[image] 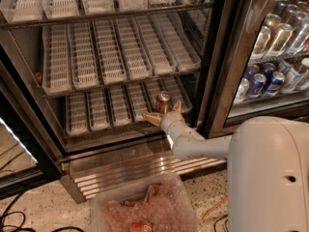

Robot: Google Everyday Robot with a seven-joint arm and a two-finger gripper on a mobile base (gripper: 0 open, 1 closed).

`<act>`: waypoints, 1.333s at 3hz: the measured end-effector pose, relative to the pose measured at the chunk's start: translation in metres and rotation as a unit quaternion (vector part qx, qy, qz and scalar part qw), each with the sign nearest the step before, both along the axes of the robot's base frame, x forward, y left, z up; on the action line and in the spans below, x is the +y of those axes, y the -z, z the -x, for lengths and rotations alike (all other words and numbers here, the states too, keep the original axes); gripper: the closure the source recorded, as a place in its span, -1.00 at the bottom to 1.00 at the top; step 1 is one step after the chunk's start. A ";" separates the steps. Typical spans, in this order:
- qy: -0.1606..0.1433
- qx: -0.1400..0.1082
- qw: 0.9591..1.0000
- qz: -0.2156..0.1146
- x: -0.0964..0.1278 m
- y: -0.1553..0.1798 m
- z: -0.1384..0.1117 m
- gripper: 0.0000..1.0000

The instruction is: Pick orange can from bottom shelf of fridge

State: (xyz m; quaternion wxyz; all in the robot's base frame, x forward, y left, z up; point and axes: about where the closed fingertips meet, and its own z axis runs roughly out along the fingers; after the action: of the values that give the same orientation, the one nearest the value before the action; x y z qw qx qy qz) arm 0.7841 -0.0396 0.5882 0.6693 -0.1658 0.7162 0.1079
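The fridge (218, 66) stands open, with white slotted trays on each level. The orange can (163, 100) stands upright on the bottom shelf (99, 111), in a lane towards the right end and close to the front ledge. It is the only can visible on that shelf.

The gripper (161, 110) is at the front edge of the bottom shelf, directly before the can. Its tan fingers (149, 118) are spread wide. One tip points left along the ledge, and the other rises beside the right flank of the can. The lower part of the can sits in the gap between them. The fingers are not closed on it. Whether either finger touches the can cannot be determined.

The white arm (193, 146) runs down and right from the gripper, across the ribbed steel base (120, 170), to the robot's large white body (270, 173).

On the floor below the base there is a clear plastic bin (145, 204), and a red can (142, 225) lies in it. To the right, a second cooler (275, 71) holds blue and silver cans behind glass.
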 end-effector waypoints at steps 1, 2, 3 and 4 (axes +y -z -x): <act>-0.004 -0.003 1.000 -0.003 0.009 0.003 -0.008 -1.00; -0.008 -0.008 1.000 0.001 0.017 0.004 -0.012 -0.62; -0.012 -0.011 1.000 0.011 0.022 0.006 -0.012 0.00; -0.012 -0.011 1.000 0.011 0.021 0.002 -0.012 0.46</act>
State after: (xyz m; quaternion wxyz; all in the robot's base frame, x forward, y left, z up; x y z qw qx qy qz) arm 0.7964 -0.0184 0.5864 0.6738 -0.1831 0.7079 0.1062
